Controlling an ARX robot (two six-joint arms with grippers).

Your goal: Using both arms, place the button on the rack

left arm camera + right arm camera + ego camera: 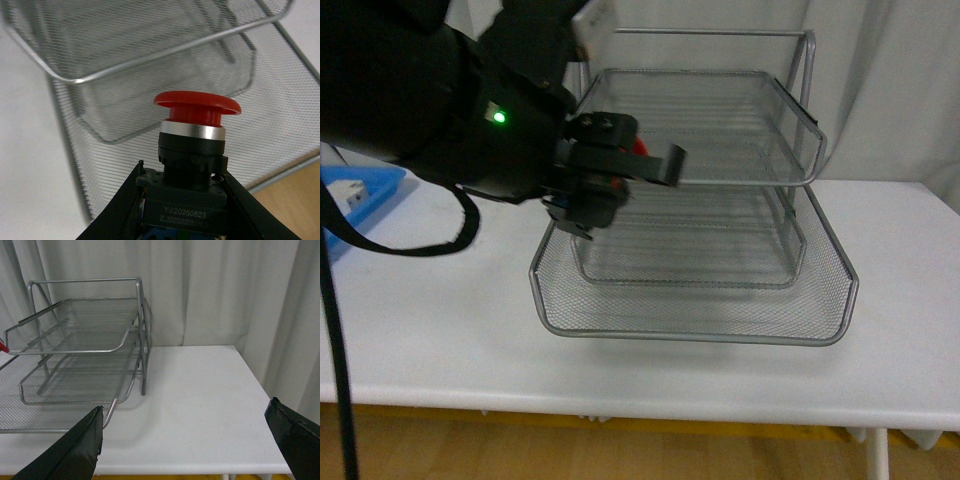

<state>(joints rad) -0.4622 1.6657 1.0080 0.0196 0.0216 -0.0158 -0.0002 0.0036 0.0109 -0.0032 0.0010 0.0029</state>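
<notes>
White table (910, 300); button (196, 107) beside rack (720, 325) rim.

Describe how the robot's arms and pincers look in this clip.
The left arm is bulky, rounded and black, with a lit green indicator light and a black cable looping below it. The left pincer is black and blocky. The right pincer shows two black wedge-shaped fingers; its arm is out of view.

Centred on white table (900, 300): three-tier silver wire-mesh rack (690, 338). At its left front: red-capped push-button (639, 146) in black left gripper (625, 165). Far left: flat blue plastic tray (375, 190).
</notes>
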